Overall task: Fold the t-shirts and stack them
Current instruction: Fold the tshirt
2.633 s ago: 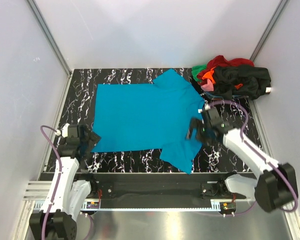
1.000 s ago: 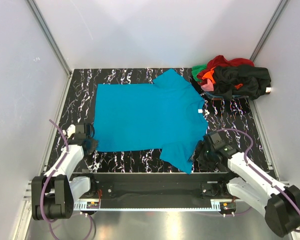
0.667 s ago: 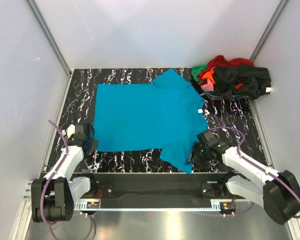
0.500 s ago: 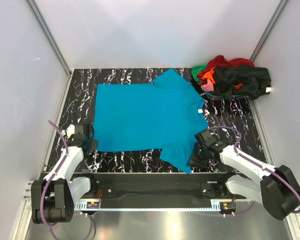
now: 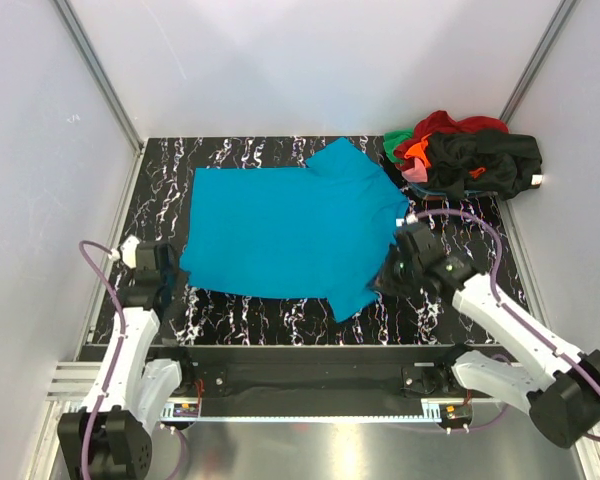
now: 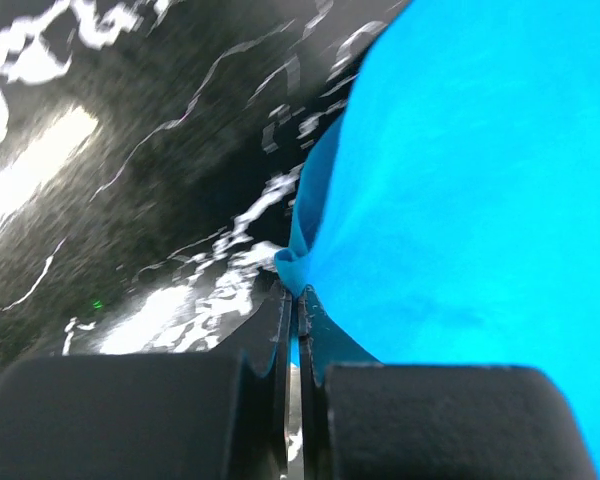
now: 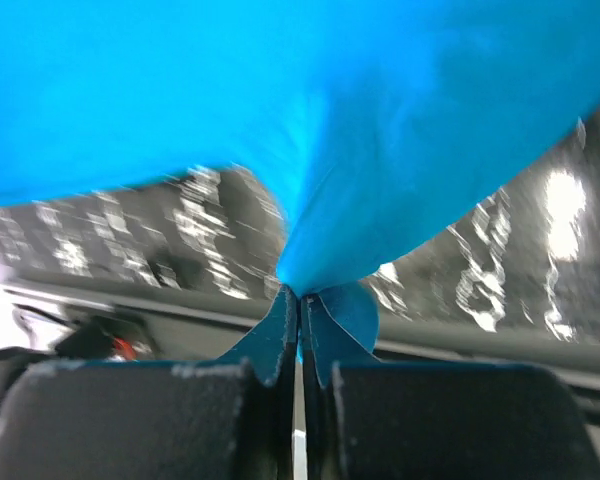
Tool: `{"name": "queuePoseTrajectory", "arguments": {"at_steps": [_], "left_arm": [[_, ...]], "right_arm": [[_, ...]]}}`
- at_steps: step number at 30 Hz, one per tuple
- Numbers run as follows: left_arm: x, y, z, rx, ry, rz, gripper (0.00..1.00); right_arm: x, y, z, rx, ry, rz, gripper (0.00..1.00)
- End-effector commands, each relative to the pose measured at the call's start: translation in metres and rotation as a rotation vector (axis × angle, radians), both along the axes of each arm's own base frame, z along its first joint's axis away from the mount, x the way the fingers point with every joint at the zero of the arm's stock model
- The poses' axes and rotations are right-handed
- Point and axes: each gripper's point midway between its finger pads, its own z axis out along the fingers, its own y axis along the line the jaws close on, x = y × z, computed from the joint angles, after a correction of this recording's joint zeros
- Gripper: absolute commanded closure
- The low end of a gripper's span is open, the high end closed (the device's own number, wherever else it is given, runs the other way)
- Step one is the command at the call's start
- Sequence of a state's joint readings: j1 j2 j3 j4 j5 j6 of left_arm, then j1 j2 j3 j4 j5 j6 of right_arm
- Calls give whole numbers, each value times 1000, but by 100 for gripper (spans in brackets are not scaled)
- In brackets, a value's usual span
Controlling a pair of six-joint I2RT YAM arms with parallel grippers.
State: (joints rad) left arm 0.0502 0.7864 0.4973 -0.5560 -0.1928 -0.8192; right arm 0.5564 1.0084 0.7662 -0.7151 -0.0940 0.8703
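Observation:
A bright teal-blue t-shirt (image 5: 290, 225) lies spread on the black marbled table (image 5: 280, 320), with a small white neck tag (image 5: 401, 222) on its right side. My left gripper (image 5: 177, 272) is shut on the shirt's near left hem corner; in the left wrist view the cloth (image 6: 460, 180) bunches into the closed tips of that gripper (image 6: 298, 292). My right gripper (image 5: 382, 282) is shut on the near sleeve edge and holds it off the table. In the right wrist view the teal cloth (image 7: 310, 130) hangs from the pinched tips of that gripper (image 7: 300, 293).
A heap of other t-shirts (image 5: 465, 155), black, red, orange, green and pink, sits at the back right corner. White walls enclose the table on three sides. A black rail (image 5: 300, 362) runs along the near edge between the arm bases.
My right gripper has shut on the near sleeve and drawn it up and away from the front edge. The left gripper has moved slightly back with its corner, so the near hem has shifted.

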Motion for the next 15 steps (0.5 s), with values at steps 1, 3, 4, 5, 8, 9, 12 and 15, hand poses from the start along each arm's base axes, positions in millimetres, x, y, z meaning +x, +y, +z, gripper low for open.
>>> {"name": "queuePoseTrajectory", "arguments": {"at_steps": [1,3,4,5,8,9,12,15], "left_arm": [[17,-3,32,-1,-52,-30,100],[22,-4,31,-10,-25,-35,100],[29,-5,38,-13,-37,-40,100],[32,-4,34,-13,-11,-37,100],[47,-1,41,-3,2,-31,100],[51,0,41,3,10,-34,100],[74,3,53,6,12,-37,100],[97,8,53,1,32,-27,100]], "right_arm": [[34,-2,36,-77,-101,3,100],[51,-3,43,-115,-128,4,100],[67,-2,53,-119,-143,-5,100],[75,-1,58,-127,-158,7,100],[112,-5,76,-131,-186,-11,100],[123,-7,72,-147,-171,-17,100],[154,-12,92,-133,-203,-27,100],[200,-19,92,-171,-209,-49,100]]}}
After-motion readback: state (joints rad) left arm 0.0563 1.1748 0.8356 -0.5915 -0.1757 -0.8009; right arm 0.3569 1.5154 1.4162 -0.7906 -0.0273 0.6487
